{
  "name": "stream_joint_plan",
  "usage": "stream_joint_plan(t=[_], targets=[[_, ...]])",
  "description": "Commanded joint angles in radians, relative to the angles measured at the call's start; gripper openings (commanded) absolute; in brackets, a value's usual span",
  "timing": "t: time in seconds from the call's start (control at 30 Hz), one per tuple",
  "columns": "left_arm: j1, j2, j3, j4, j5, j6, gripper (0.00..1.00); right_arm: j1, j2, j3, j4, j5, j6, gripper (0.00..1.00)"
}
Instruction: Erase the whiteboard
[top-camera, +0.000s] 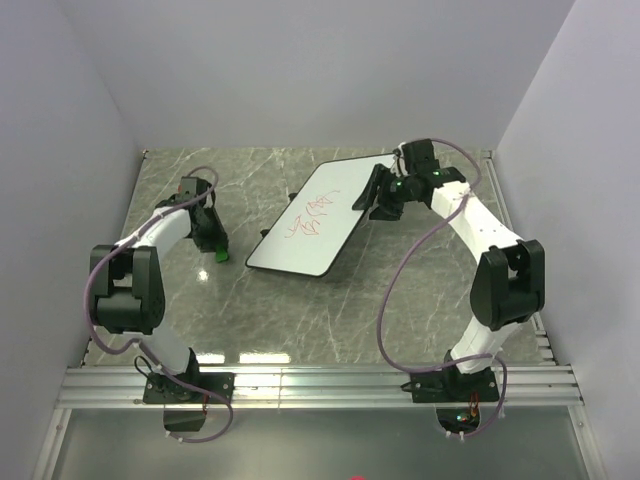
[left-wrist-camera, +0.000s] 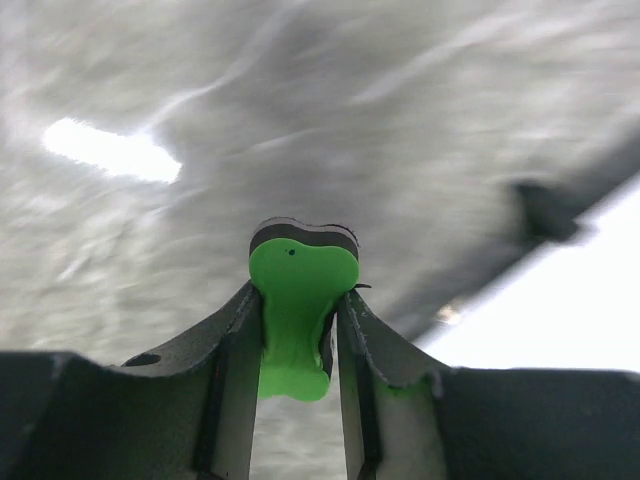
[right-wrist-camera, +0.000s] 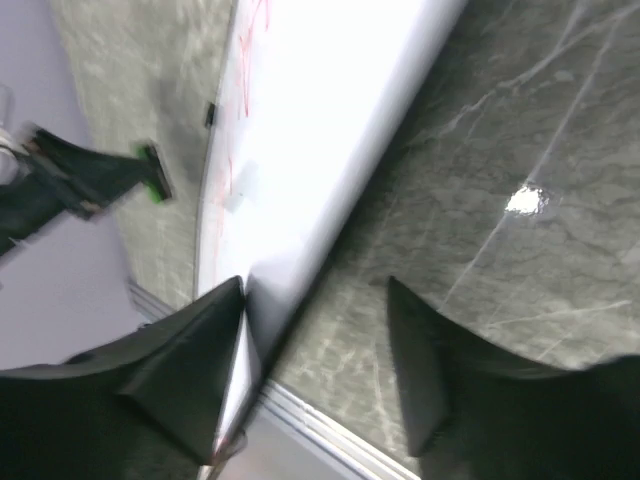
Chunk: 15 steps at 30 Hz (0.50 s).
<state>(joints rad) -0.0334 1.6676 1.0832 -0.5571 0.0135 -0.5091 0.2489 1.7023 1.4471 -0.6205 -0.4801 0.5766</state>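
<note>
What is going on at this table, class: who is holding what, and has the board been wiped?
Two robot arms are working at a whiteboard tilted up over a marble table. The left gripper is shut on a small green eraser, low over the table to the left of the board and apart from it. The right gripper is at the board's far right edge, jaws open with the edge between them. Red scribbles are on the board, so it is not yet wiped.
</note>
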Motion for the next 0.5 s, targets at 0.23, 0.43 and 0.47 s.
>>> stream_joint_plan(t=[0.23,0.43,0.47], targets=[[-0.135,-0.037,0.286,-0.007,0.235,0.046,0.0,0.029,0.062,0.113,-0.085,0.034,-0.076,0.06],[-0.195,0.046,0.437,-0.033,0.345,0.061,0.0,0.029,0.121,0.202,-0.143,0.052,-0.109,0.0],[-0.209,0.058,0.455,-0.047,0.348,0.066,0.0,0.03,0.134,0.217,-0.154,0.055,-0.112,0.0]])
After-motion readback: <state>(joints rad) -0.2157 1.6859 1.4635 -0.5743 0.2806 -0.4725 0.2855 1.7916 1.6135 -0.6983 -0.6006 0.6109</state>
